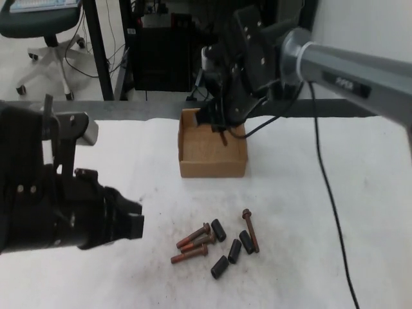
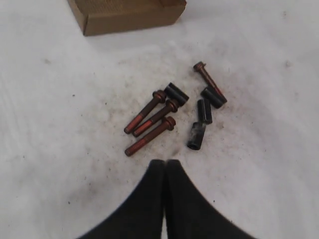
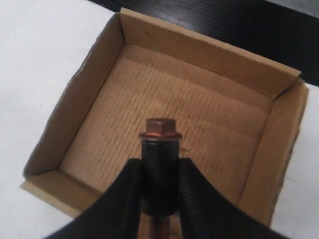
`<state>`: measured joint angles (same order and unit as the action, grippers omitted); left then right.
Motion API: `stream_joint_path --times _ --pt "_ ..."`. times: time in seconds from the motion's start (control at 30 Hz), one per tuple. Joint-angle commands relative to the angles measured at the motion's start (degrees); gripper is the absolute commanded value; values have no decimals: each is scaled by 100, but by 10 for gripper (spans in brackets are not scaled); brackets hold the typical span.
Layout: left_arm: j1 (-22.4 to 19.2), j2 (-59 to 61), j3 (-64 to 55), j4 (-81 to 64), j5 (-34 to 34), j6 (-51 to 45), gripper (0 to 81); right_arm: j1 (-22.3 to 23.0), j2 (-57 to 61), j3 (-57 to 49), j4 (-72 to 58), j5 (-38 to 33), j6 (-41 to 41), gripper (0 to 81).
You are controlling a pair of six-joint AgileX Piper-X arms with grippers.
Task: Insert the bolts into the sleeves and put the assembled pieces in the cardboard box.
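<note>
Right wrist view: the right gripper was clamped on a sleeved bolt over the cardboard box, upper centre of the high view; the left gripper, fingers together, hung near loose bolts.

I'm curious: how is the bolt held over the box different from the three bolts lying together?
The held bolt wears a black sleeve; the table bolts are bare. The held bolt sits in the right gripper over the cardboard box; the table bolts lie flat. All are coppery.
</note>
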<state>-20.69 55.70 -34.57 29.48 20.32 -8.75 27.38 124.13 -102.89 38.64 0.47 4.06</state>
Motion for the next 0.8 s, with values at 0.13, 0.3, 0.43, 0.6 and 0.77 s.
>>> stream_joint_path --times 0.13,0.3,0.43,0.6,0.77 --pt "3 -29 -29 576 39 22 0 -109 234 -172 -32 0 -12 7" --pt "3 -29 -29 586 39 22 0 -198 234 -172 -292 -96 -12 174" --pt "3 -29 -29 586 39 22 0 -238 234 -172 -334 -210 -12 361" --pt "3 -29 -29 583 179 22 0 -261 146 -172 -152 -210 -12 371" --pt "3 -29 -29 540 859 304 0 -278 -271 -172 226 -123 -12 159"
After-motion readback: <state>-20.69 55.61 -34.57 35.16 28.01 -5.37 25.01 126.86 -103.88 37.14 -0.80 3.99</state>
